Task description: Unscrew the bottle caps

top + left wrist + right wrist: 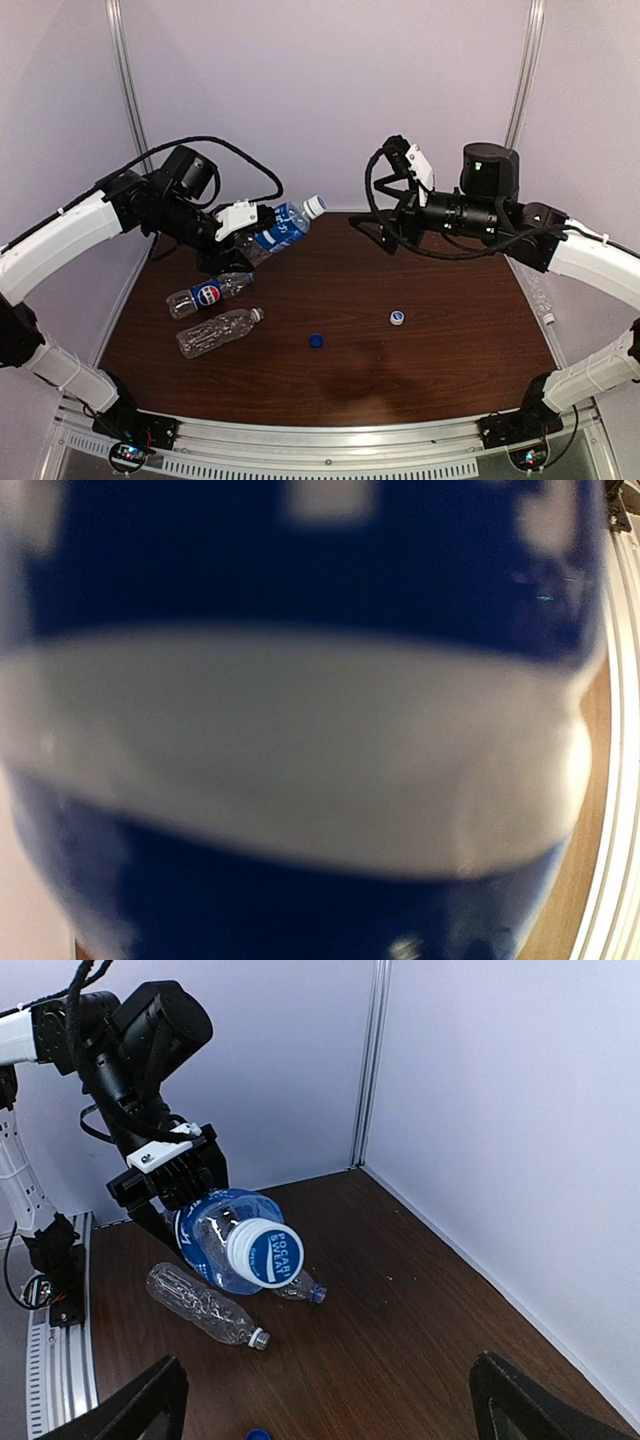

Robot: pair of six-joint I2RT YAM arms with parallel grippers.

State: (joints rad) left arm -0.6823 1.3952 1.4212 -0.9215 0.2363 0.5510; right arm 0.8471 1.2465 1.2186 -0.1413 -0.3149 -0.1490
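My left gripper [262,232] is shut on a blue-labelled bottle [280,228], holding it tilted above the table's back left. Its white cap [315,205] points toward my right gripper [378,232], which hangs open and empty a short gap away. The right wrist view faces that cap [265,1252] head-on, with the open right gripper [330,1410] well short of it. The bottle's label [300,750] fills the left wrist view as a blur. A Pepsi bottle [208,295] and an unlabelled bottle [218,332] lie on the left. A dark blue cap [317,340] and a white cap [397,318] lie loose mid-table.
The brown table [450,360] is walled by white panels at the back and both sides. A clear bottle [540,295] appears to lie off the table's right edge. The unlabelled bottle [200,1305] shows a white cap in the right wrist view.
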